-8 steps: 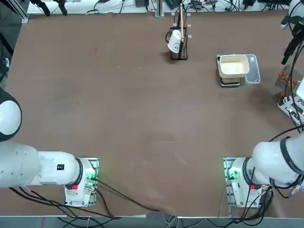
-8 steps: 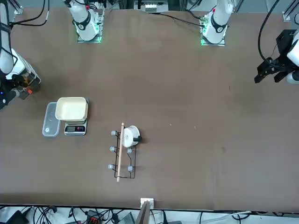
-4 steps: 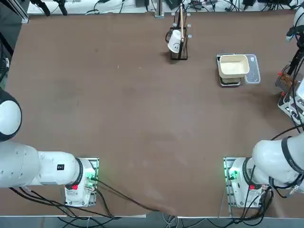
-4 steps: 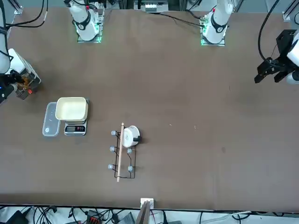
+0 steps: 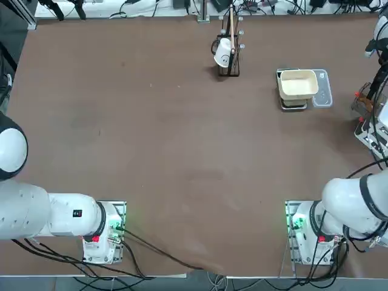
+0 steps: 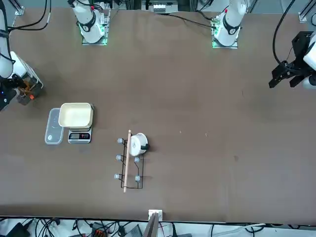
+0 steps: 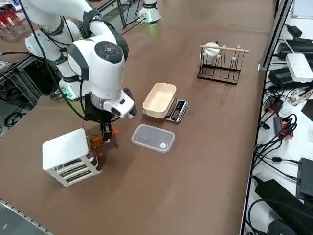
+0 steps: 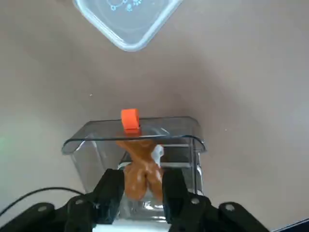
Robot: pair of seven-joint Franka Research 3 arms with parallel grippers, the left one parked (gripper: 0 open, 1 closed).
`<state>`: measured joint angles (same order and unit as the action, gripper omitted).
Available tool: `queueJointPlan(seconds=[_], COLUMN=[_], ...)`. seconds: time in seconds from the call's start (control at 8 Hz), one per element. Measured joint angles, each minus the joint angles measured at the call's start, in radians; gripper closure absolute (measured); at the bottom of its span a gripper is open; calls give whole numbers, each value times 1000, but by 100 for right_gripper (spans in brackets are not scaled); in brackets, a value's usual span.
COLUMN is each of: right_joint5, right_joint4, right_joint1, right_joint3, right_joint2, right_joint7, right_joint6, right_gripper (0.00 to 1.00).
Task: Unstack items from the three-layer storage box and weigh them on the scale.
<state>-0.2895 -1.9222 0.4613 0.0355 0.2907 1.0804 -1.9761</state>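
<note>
The white three-layer storage box (image 7: 67, 154) stands at the table's right edge (image 5: 371, 132), with one clear drawer (image 8: 137, 145) pulled out by its orange tab (image 8: 129, 119). In that drawer lies a brown lumpy item (image 8: 140, 166), and a small white item (image 8: 157, 153) sits beside it. My right gripper (image 8: 143, 187) reaches down into the drawer (image 7: 103, 139), and its fingers (image 8: 112, 189) are on both sides of the brown item. The scale (image 7: 177, 110) carries a cream tray (image 7: 159, 100) a short way beyond (image 5: 297, 83).
A translucent bluish plate (image 7: 153, 138) lies flat between the drawer and the scale (image 8: 128, 19). A dark wire cup stand (image 5: 229, 54) holding a white cup (image 5: 223, 52) stands at the far middle. Cables and gear lie off the table's far edge.
My right gripper came over the open drawer and its fingers closed in on the brown item. Scale, plate and cup stand have not moved.
</note>
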Motion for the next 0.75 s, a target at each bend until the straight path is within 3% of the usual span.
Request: queueJointPlan(seconds=[0.75], right_joint5=[0], right_joint4=[-55], right_joint1=[12], right_joint3=[0], right_joint2=[-1], right_joint7=[1], right_joint6=[-79], right_gripper=[37])
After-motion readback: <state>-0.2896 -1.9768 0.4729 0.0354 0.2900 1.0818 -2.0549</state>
